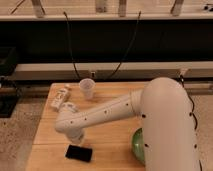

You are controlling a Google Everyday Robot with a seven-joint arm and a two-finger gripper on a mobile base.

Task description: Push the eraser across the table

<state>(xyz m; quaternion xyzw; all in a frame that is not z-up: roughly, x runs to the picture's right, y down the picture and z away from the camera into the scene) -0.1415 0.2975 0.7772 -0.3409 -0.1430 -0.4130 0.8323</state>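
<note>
The eraser (79,153), a flat black block, lies near the front left of the light wooden table (47,142). My white arm reaches in from the right, low over the table. Its wrist bends down just behind the eraser. The gripper (77,138) hangs under the wrist, right at the eraser's back edge, mostly hidden by the arm. I cannot tell whether it touches the eraser.
A white paper cup (87,89) stands at the table's back edge. A white packet (59,98) lies at the back left. A green bowl (137,146) sits at the front right, partly hidden by my arm. A dark shelf with cables runs behind the table.
</note>
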